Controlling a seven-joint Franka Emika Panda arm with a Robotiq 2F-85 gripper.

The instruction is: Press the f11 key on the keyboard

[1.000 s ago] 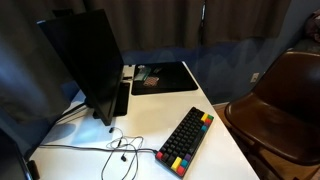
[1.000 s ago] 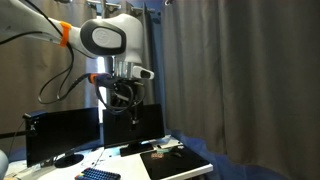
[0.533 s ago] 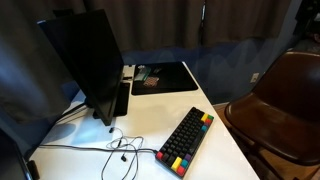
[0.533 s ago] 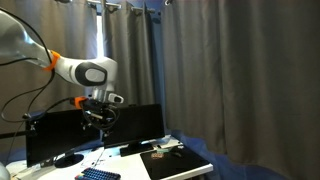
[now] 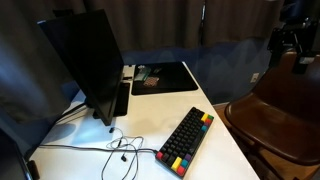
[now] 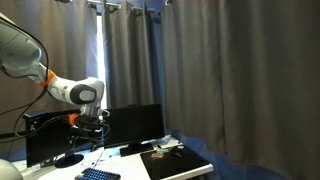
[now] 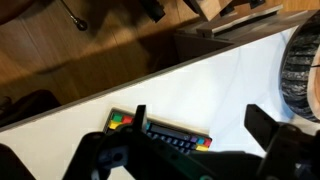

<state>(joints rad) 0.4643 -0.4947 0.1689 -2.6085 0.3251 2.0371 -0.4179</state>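
We count one keyboard, lying slantwise near the front edge of the white table, with a cluster of red, yellow, green and blue keys at its near end and a few coloured keys at its far end. Its key legends are too small for us to read. In the wrist view the same keyboard lies low in the frame, partly hidden behind the gripper, whose two fingers stand spread well apart with nothing between them. There is one black desk mat further back on the table, carrying a few small objects we cannot make out. One thin tangled cable sits between the keyboard and the monitor. In an exterior view we see what may be two dark screens side by side, though the dim light leaves us unsure. One brown chair stands just beside the table. Against half a second ago, the gripper has entered an exterior view at the upper right, above the chair and well apart from the keyboard. In an exterior view, the white and orange arm has sunk lower in front of the screens. The keyboard, mat and cable lie where they did.
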